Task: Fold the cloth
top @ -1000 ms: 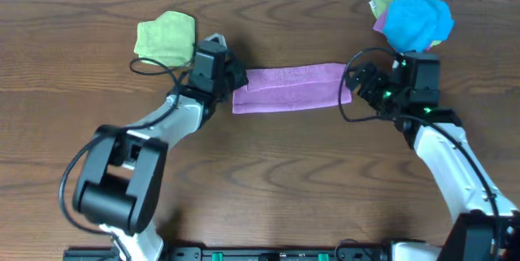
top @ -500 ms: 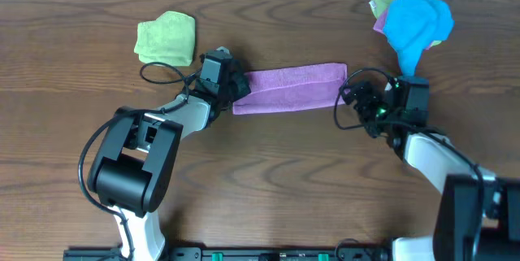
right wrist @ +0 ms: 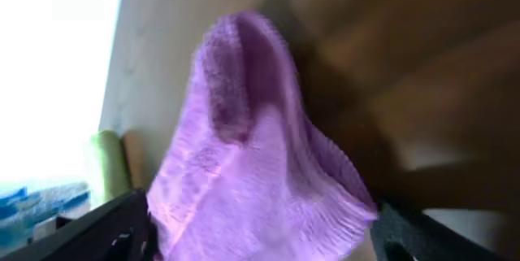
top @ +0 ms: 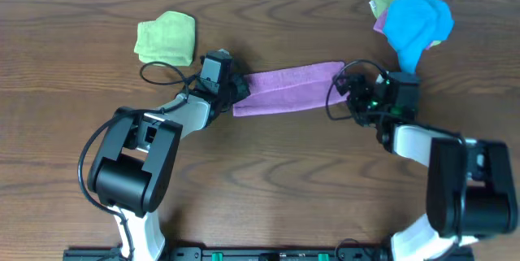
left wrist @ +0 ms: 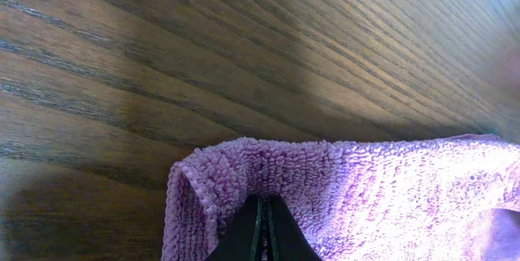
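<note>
The lilac cloth [top: 288,88] lies folded into a long strip across the middle of the table, slightly tilted with its right end farther back. My left gripper [top: 237,90] is at its left end; in the left wrist view the fingertips [left wrist: 262,227] are pinched shut on the terry edge of the cloth [left wrist: 366,188]. My right gripper [top: 348,92] is at the strip's right end. In the right wrist view its fingers stand wide apart on either side [right wrist: 264,241] of the bunched cloth end [right wrist: 252,171], which rises between them.
A light green folded cloth [top: 166,38] lies at the back left, close behind my left arm. A bright blue cloth [top: 416,19] sits on a small pile at the back right, just behind my right arm. Bare wooden table [top: 284,180] lies in front.
My right gripper has moved down and slightly left until its fingers straddle the cloth's right end. My left gripper came down onto the left end and has stayed there. The strip now lies tilted.
</note>
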### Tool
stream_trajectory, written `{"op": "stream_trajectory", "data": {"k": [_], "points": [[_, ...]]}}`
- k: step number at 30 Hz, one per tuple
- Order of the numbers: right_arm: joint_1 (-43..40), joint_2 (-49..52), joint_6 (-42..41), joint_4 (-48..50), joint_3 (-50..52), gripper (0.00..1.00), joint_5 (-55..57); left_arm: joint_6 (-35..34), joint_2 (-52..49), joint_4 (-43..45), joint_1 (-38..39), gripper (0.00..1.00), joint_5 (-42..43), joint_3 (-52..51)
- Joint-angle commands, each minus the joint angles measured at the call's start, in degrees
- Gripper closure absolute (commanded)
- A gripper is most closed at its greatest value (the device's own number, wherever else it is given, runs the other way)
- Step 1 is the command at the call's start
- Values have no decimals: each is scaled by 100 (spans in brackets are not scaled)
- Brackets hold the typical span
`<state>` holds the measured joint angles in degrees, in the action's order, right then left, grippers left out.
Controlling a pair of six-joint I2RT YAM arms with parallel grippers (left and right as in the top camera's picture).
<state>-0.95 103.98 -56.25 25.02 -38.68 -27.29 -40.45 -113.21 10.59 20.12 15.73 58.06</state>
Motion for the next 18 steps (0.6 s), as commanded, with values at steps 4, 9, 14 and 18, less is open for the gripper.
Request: {"op": "stream_trajectory", "data": {"k": [4,9,14,18], "points": [[295,787,-247,234,127,24,249,107,-90,-83,26,94,22,66],[367,940,-68,455,127,62,588,107,-90,-92,26,94,22,66],[365,938,581,1152,107,96,629,107,-90,-92,26,94,44,66],[367,887,933,1248,-87,99,330,109,-90,-94,26,94,177,87]]}}
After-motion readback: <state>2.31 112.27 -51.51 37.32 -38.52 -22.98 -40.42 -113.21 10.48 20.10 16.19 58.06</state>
